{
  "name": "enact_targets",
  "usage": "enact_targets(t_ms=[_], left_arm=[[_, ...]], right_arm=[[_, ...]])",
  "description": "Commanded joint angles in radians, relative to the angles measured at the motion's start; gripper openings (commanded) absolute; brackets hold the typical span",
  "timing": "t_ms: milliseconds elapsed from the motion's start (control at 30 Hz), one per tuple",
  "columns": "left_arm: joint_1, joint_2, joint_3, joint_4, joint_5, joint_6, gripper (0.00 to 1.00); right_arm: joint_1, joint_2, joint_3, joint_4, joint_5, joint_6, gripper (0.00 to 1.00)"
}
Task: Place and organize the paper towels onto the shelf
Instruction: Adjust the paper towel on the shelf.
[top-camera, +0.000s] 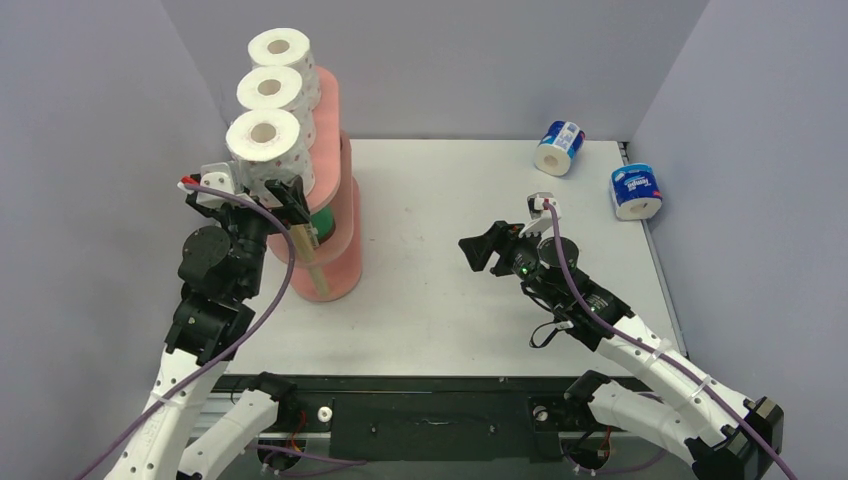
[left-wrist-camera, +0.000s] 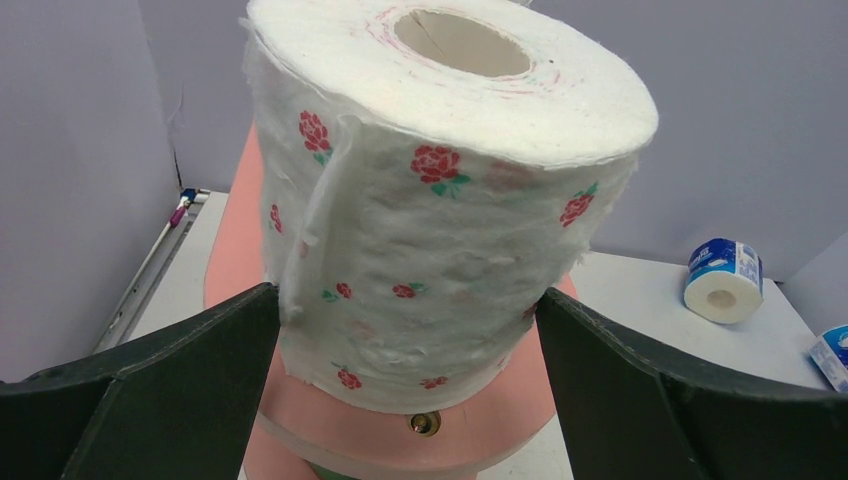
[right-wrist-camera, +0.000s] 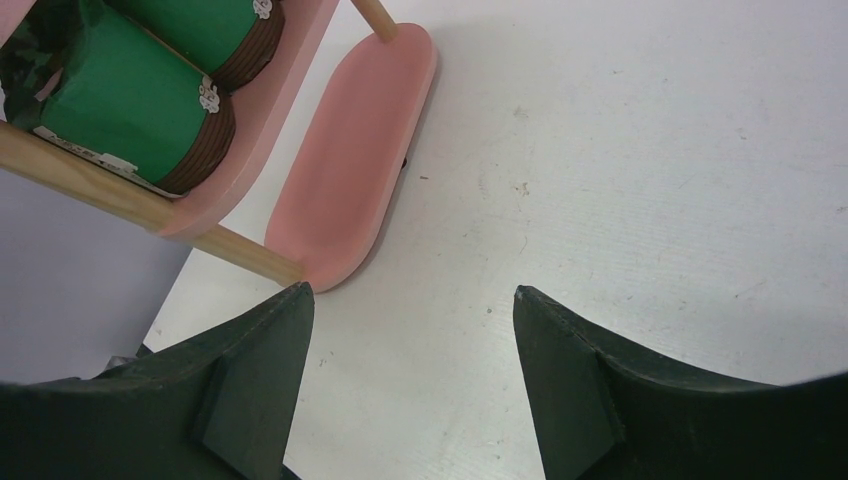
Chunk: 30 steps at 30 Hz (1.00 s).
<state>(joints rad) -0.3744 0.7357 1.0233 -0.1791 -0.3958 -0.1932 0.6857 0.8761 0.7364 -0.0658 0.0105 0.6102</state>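
Note:
The pink shelf (top-camera: 343, 262) stands at the left of the table. Three white rolls with red flowers stand in a row on its top board: far (top-camera: 280, 48), middle (top-camera: 270, 88) and nearest (top-camera: 264, 136). My left gripper (top-camera: 275, 188) is open, one finger on each side of the nearest roll (left-wrist-camera: 430, 200), which rests on the top board (left-wrist-camera: 400, 440). Two green-wrapped rolls (right-wrist-camera: 110, 100) (right-wrist-camera: 205, 25) lie on the middle board. Two blue-white rolls (top-camera: 560, 147) (top-camera: 636, 191) lie on the table at the back right. My right gripper (top-camera: 480, 250) is open and empty. The cream roll is out of view.
The shelf's bottom board (right-wrist-camera: 350, 180) and a wooden post (right-wrist-camera: 250, 255) lie just ahead of my right gripper (right-wrist-camera: 410, 290). Grey walls close in the table on the left, back and right. The blue-white rolls also show in the left wrist view (left-wrist-camera: 723, 280) (left-wrist-camera: 835, 355).

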Motion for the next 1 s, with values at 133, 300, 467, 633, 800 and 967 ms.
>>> enact_targets(t_ms=[133, 300, 467, 633, 800, 967], left_arm=[[-0.001, 0.032, 0.029, 0.035, 0.031, 0.0, 0.96], [-0.002, 0.032, 0.029, 0.039, 0.051, -0.006, 0.96], [-0.001, 0.025, 0.041, 0.027, 0.059, -0.017, 0.96], [-0.002, 0.005, 0.078, -0.011, 0.079, -0.037, 0.96], [-0.002, -0.045, 0.116, -0.084, 0.073, -0.044, 0.96], [-0.002, -0.065, 0.186, -0.145, 0.045, -0.036, 0.96]], right_arm=[[-0.01, -0.021, 0.006, 0.016, -0.001, -0.012, 0.68], [-0.01, -0.021, 0.007, 0.012, -0.002, -0.014, 0.68], [-0.011, -0.02, 0.015, 0.004, -0.001, -0.014, 0.68], [-0.012, -0.024, 0.03, -0.018, -0.001, -0.016, 0.68], [-0.012, -0.037, 0.031, -0.032, -0.001, -0.022, 0.68], [-0.012, -0.036, 0.038, -0.031, -0.001, -0.027, 0.69]])
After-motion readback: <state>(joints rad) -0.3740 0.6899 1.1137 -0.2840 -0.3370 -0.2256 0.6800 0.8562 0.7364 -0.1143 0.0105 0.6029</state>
